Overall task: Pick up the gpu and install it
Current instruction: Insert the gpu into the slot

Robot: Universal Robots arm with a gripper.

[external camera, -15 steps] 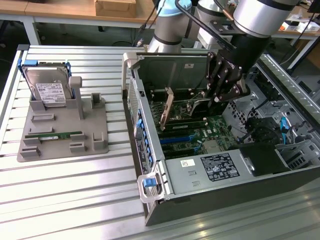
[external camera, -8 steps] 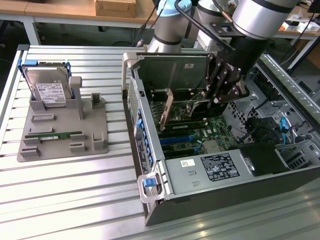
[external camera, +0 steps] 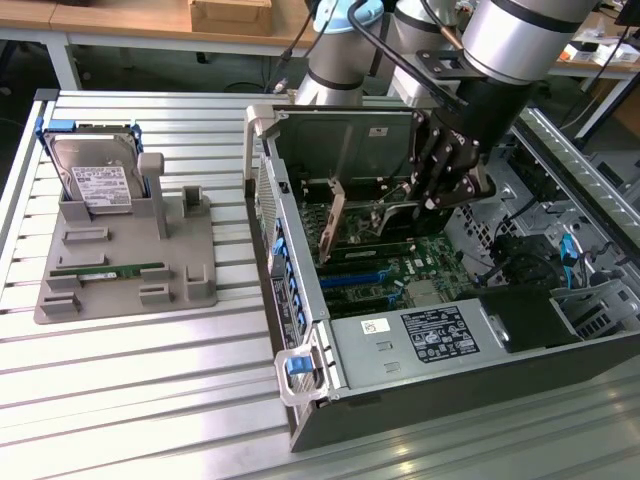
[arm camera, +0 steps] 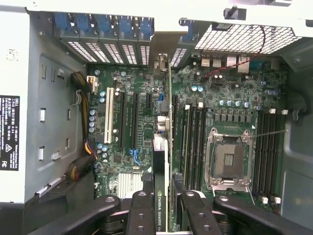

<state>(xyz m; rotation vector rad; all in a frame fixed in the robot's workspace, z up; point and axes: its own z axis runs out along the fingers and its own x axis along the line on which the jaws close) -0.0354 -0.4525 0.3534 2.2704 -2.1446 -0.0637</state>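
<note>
The gpu (arm camera: 160,171) is a thin black card seen edge-on in the wrist view, and my gripper (arm camera: 161,210) is shut on it with a finger (arm camera: 141,210) on each side. Its silver bracket (arm camera: 164,49) reaches up to the row of slot covers at the case's rear wall. The card hangs over the green motherboard (arm camera: 127,161), in line with a slot beside the memory slots. In the exterior view my gripper (external camera: 437,203) is down inside the open computer case (external camera: 300,310), holding the gpu (external camera: 372,215), whose bracket end (external camera: 333,225) tilts towards the board.
On the exterior view's left, a grey fixture (external camera: 130,295) carries a silver hard drive (external camera: 98,182) and a green memory stick (external camera: 108,270). Inside the case are the power supply (external camera: 420,335), the CPU socket (arm camera: 229,161), a white slot (arm camera: 108,115) and cable bundles (arm camera: 83,161).
</note>
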